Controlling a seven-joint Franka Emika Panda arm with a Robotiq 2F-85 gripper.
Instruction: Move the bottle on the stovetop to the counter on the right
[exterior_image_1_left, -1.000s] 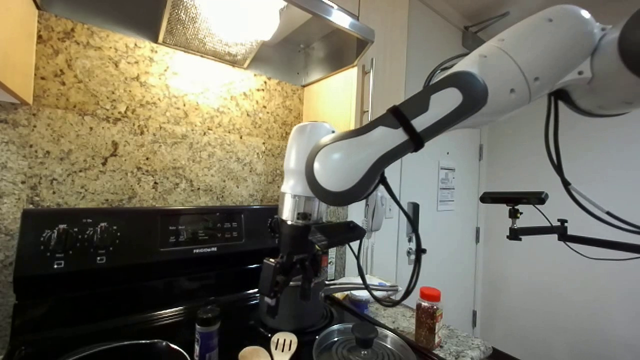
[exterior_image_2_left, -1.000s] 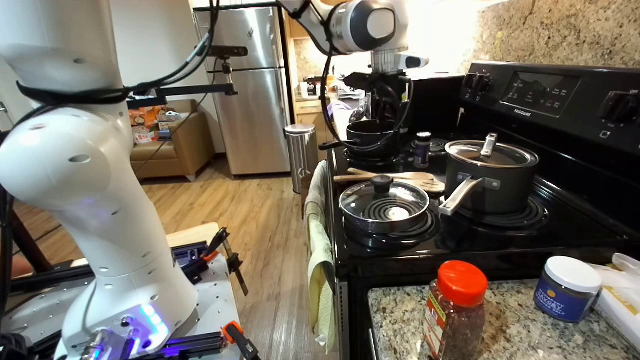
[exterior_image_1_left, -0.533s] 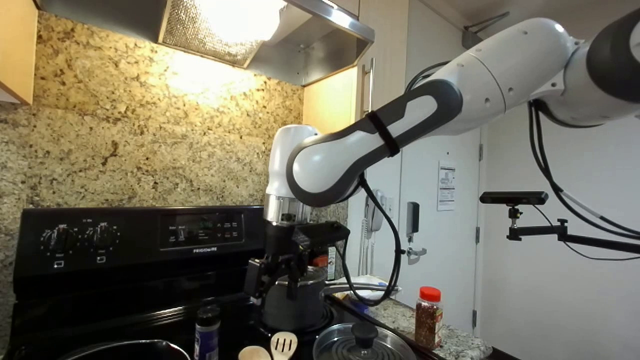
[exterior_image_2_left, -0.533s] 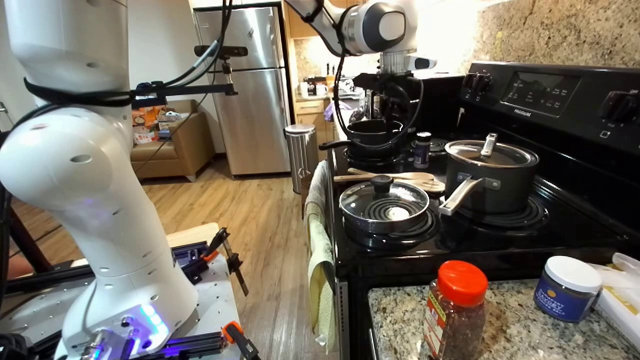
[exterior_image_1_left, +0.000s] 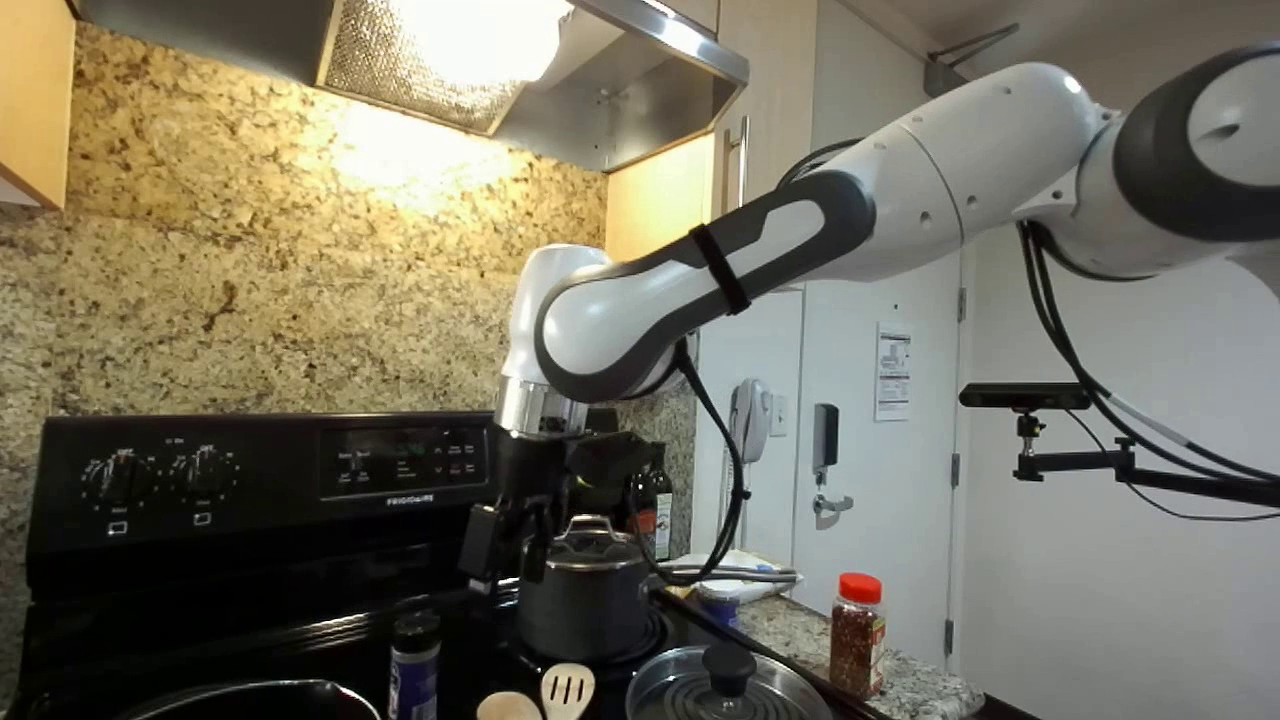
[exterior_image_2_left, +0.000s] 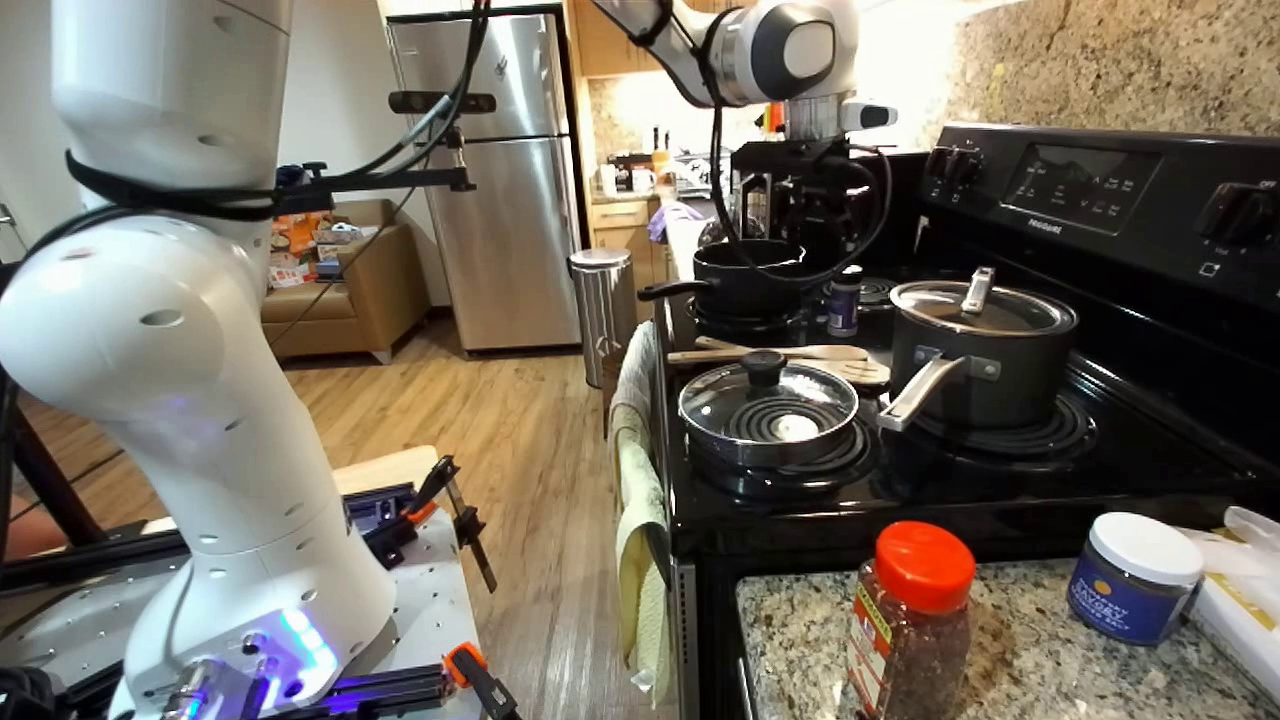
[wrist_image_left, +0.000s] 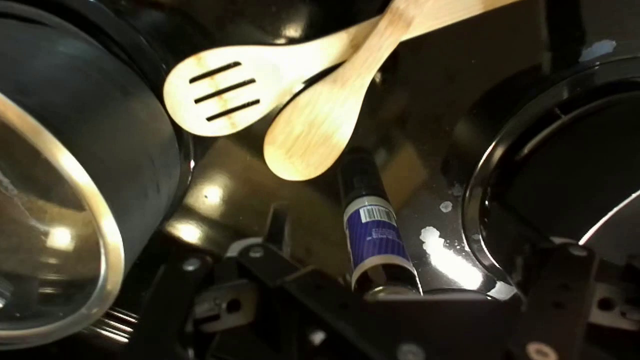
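Over the stovetop (exterior_image_2_left: 1150, 485) I see the gripper (exterior_image_1_left: 508, 575), jaws spread apart, near the upright bottle (wrist_image_left: 377, 235); 2 crossed wooden utensils (wrist_image_left: 320, 120) lie close by.

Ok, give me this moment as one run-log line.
bottle: upright on stovetop | jaws: open, empty | move to counter: not done
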